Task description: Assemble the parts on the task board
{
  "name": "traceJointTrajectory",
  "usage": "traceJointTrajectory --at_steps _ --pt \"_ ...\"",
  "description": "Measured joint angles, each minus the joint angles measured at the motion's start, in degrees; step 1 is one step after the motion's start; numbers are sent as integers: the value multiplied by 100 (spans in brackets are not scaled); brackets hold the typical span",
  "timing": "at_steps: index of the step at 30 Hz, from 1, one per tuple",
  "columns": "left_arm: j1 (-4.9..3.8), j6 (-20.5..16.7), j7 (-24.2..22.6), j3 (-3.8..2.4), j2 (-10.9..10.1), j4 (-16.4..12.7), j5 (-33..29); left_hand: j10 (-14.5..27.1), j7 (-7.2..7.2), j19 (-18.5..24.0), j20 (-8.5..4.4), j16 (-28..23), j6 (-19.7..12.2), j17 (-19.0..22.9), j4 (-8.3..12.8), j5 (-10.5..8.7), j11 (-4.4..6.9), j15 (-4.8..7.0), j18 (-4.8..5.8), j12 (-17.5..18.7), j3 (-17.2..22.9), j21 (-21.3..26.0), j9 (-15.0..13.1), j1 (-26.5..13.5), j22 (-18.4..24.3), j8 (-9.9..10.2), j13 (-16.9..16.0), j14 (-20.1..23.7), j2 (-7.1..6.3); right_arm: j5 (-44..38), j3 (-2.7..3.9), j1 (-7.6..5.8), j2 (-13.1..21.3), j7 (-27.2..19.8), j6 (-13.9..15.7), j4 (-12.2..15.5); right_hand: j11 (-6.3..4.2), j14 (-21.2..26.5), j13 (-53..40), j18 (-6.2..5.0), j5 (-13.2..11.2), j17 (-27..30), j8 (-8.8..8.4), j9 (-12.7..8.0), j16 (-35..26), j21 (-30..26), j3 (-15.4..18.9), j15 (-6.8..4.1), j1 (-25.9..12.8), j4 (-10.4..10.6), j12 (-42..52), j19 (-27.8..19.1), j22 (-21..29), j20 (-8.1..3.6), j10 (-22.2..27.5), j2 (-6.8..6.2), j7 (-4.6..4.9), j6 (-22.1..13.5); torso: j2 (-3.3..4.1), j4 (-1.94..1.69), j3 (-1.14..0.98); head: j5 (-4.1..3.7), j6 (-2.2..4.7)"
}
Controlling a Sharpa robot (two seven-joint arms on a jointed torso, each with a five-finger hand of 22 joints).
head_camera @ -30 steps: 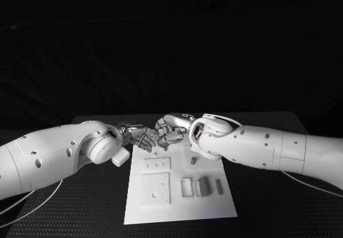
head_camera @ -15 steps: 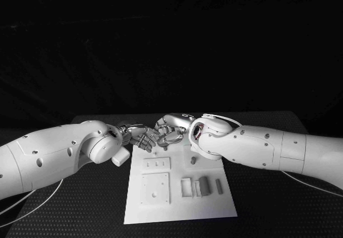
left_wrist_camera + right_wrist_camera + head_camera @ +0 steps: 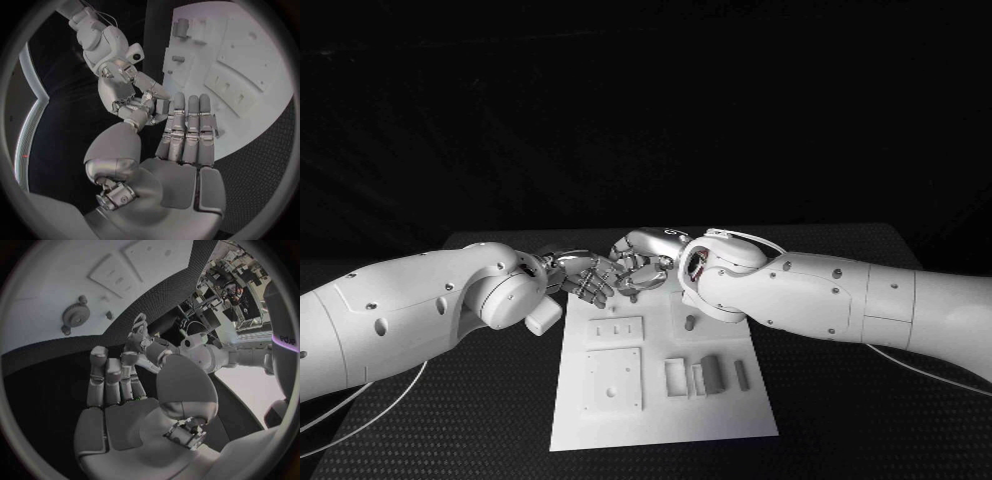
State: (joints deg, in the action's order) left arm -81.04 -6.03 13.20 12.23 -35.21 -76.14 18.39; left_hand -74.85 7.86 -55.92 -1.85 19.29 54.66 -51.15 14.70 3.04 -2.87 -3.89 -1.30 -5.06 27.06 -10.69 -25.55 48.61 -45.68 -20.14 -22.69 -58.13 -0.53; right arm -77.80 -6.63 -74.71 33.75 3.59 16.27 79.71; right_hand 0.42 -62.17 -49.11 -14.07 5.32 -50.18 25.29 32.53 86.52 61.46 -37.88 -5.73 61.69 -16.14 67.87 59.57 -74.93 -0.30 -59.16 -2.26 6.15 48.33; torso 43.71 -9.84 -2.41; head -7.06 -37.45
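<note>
Above the far end of the task board (image 3: 661, 400), the left hand (image 3: 589, 278) and right hand (image 3: 646, 262) nearly touch, the left's fingers straight and together, the right's curled, seemingly holding a small grey part. Smooth silver fingertips could collide or nudge the flat white board, shifting the toothed grey gear (image 3: 75, 315) and small slab-shaped parts (image 3: 711, 373).
</note>
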Motion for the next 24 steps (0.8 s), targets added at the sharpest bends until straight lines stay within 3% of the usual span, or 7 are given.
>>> traceJointTrajectory --at_steps 3,14,24 --pt "1 0 18 1 7 1 0 0 -14 0 0 0 14 -14 4 0 0 0 0 0 4 0 0 2 -14 0 -3 -1 2 0 1 -1 -5 2 0 2 0 0 0 0 0 0 0 2 0 0 0 0 0 0 0 0 0 0 0 0 -1 1 0 1 0 0 -7" --pt "0 -1 34 -2 -7 -8 27 -122 -86 -72 -30 40 126 -71 184 0 43 61 3 1 342 22 -11 404 -76 1 -46 -104 448 0 0 0 -3 4 -17 -8 0 -2 -5 0 0 0 -13 0 0 0 0 1 1 0 0 0 0 1 0 -1 -4 4 0 1 0 -5 -18" --pt "0 0 27 -3 -35 -19 45 -182 -124 -93 -51 85 203 -107 168 -1 62 81 7 -22 358 22 -22 409 -111 -29 -73 -165 453 1 2 0 -10 -6 -39 -25 0 -2 -5 -1 0 1 -18 9 0 0 1 2 1 0 0 -1 0 2 0 -1 -5 5 0 2 -1 -24 -20"
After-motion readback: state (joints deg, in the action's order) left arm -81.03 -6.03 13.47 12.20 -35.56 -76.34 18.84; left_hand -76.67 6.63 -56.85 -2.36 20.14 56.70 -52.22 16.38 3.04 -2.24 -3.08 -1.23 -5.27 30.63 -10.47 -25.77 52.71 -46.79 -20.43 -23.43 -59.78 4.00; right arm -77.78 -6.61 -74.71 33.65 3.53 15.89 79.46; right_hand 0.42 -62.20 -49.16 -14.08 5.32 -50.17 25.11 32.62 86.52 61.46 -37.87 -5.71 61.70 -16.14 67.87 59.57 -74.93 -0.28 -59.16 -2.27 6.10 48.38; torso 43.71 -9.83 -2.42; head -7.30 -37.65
